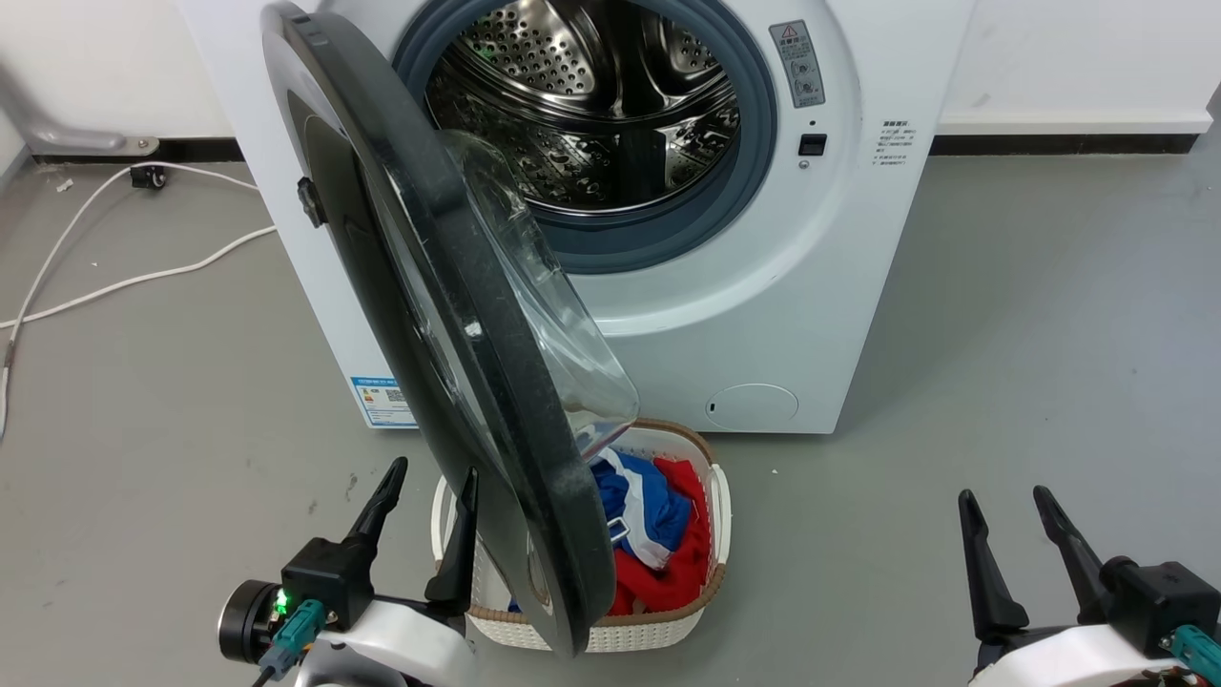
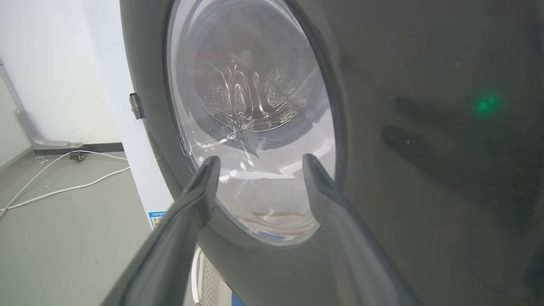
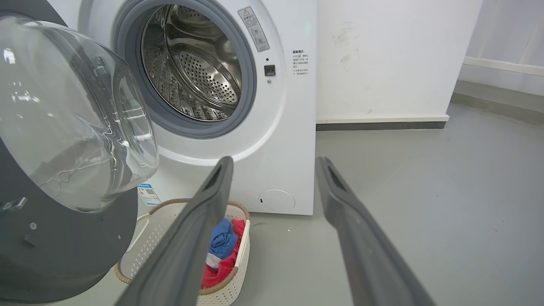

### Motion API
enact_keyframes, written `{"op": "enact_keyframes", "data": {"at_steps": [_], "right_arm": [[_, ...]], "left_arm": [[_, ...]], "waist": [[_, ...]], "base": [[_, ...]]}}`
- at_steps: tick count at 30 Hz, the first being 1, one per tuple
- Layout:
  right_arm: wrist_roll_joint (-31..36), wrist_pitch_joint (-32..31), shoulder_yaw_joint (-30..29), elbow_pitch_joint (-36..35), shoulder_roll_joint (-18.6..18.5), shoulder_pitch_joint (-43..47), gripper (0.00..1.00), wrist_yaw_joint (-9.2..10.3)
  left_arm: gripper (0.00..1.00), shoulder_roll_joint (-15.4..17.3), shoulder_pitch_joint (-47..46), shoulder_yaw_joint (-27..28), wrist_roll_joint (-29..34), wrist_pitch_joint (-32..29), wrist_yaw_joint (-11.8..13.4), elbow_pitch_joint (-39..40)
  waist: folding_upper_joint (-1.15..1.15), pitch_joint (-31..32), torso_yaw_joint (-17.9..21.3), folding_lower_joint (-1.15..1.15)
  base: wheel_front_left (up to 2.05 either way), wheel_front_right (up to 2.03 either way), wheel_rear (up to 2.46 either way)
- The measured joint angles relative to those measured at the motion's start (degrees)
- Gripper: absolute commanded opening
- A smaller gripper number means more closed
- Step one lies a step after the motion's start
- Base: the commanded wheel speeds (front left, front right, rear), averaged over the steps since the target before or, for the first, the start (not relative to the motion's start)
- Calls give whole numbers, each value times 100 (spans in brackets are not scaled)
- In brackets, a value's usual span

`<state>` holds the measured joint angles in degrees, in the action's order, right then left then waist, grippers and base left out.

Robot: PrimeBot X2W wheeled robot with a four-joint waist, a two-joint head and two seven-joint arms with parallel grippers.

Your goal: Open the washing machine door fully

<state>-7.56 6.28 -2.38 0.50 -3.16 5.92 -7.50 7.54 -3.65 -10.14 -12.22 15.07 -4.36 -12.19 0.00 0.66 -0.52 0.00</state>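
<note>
We log the washing machine door (image 1: pixel 496 401) about half-swung, edge-on at centre-left of the head view. Left gripper (image 1: pixel 432 469), fingers apart, sits just beside its outer face. Right gripper (image 1: pixel 1003 492), also spread, idles lower right. We would press the inner rim leftward, slowly.

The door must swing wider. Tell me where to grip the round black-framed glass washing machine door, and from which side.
Pinch the washing machine door at its rim's free edge, opposite the hinge, from the front with the left end effector; that edge-on rim is thin, clear of the glass bowl.
</note>
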Motion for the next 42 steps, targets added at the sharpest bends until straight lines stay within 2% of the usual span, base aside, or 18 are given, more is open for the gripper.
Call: {"op": "enact_keyframes", "data": {"at_steps": [9,10,11,12,21,28,33,36,42], "right_arm": [[-3,24,-54,54,5,-52,100,0],[-3,25,-68,64,5,-60,100,0],[-3,27,-78,71,7,-71,100,0],[-3,34,-82,86,7,-83,100,0],[-3,77,-122,159,10,-131,100,0],[-1,67,-178,171,13,-132,100,0],[0,43,-214,182,14,-132,100,0],[0,43,-224,188,15,-132,100,0],[-3,75,-243,222,15,-131,100,0]], "left_arm": [[100,21,2,-23,-51,0,0,-5],[49,23,3,-27,-58,0,0,-9],[7,25,3,-31,-62,0,0,-13],[0,27,3,-35,-66,0,0,-19],[0,46,0,57,-115,0,90,299],[0,199,-350,316,-22,0,246,1575],[0,264,-745,304,129,-129,343,2629],[0,231,-937,124,197,-276,342,3239],[0,45,-1140,-636,31,-773,53,3894]], "waist": [[0,13,-45,0],[0,12,-54,0],[0,10,-64,0],[0,9,-74,0],[0,-6,-186,0],[0,-18,-315,0],[0,1,-381,0],[0,21,-396,0],[0,37,-412,0]], "base": [[0,0,0],[0,0,0],[0,0,0],[0,0,0],[0,0,0],[0,0,0],[0,0,0],[0,0,0],[0,0,0]]}}
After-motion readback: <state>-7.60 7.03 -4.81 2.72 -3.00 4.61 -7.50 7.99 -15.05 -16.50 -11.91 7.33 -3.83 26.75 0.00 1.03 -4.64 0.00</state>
